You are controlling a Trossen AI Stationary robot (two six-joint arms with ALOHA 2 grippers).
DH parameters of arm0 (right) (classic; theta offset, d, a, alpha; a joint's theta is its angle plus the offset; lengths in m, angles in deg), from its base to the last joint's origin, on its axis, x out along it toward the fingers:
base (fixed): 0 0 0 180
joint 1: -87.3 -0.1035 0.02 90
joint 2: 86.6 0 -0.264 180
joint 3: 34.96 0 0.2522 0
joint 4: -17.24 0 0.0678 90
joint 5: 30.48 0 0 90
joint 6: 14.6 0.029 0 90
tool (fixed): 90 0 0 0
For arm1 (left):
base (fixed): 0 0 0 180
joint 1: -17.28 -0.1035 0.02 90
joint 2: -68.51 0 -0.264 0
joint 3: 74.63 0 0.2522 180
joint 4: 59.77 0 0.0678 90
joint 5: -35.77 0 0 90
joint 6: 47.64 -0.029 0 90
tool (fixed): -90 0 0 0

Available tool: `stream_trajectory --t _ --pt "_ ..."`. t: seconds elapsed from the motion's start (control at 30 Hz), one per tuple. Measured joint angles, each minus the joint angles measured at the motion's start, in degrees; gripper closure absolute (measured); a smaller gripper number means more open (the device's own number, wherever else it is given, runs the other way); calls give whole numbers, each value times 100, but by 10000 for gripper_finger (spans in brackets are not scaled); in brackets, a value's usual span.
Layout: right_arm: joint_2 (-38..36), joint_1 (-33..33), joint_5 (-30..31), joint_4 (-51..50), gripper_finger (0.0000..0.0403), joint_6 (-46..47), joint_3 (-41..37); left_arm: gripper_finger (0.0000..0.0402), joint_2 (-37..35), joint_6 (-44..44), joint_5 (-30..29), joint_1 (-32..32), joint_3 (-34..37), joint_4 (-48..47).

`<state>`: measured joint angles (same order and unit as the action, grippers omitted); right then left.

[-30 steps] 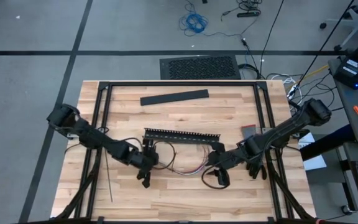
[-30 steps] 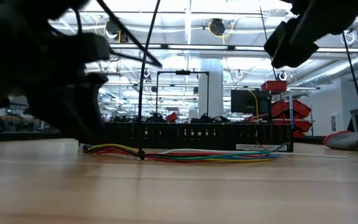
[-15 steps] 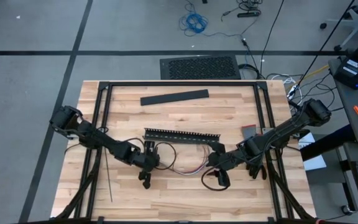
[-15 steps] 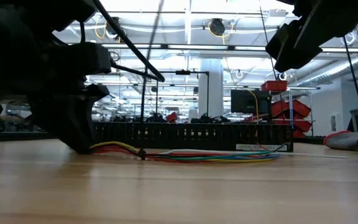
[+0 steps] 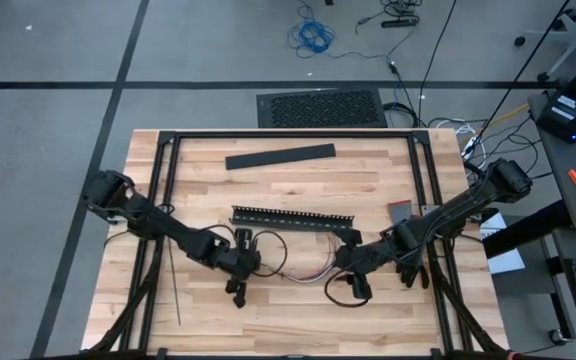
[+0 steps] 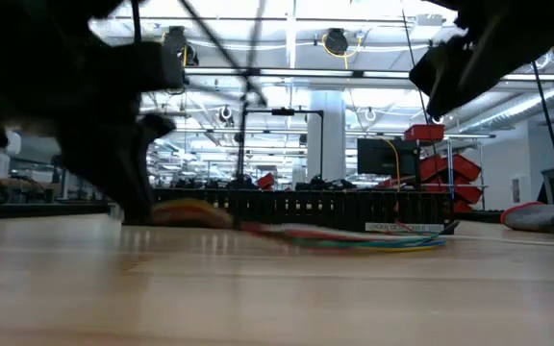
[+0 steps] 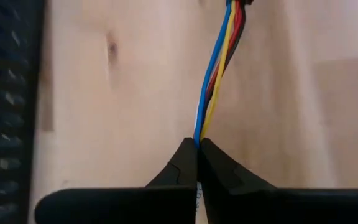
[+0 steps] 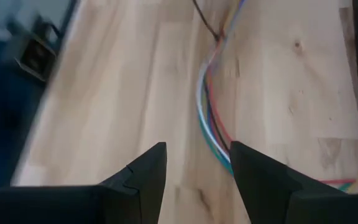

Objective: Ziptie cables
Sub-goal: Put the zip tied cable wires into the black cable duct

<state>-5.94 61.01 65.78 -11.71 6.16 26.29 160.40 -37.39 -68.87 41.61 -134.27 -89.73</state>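
On the wooden table (image 5: 298, 190), the left gripper (image 5: 240, 262) is clenched on the cables (image 7: 219, 62), pinching the colored bundle between its fingertips at seven o'clock from the slotted black duct (image 5: 293, 216). At the duct's five o'clock, the right gripper (image 8: 194, 165) hovers with fingers spread, the cables lying below them.

Left pincer (image 7: 197, 163) is low at the table with fingers pressed together; right pincer (image 8: 197, 168) hovers, fingers apart.

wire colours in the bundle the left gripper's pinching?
Blue, yellow, red and dark wires in the cables; clearest in the left wrist view.
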Motion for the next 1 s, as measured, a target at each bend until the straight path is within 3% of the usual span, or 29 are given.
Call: stream_trajectory --t 0.13,0.37,0.57,0.8,1.0 --pt "220 0 -5 -37 232 -317 -126 398 -151 149 -446 167 -429 -835" --pt "561 -9 53 1066 222 -1054 -121 399 -209 294 -1011 428 -1180 -1738" --pt "787 49 792 1200 199 -1395 -119 400 -229 292 -1587 584 -1832 -2325" --pt "1161 81 840 3058 176 -1622 -115 400 -239 294 -2190 782 -2481 -3047" --pt "1605 202 689 3707 172 -1704 -119 400 -239 291 -2501 847 -2847 -3441"
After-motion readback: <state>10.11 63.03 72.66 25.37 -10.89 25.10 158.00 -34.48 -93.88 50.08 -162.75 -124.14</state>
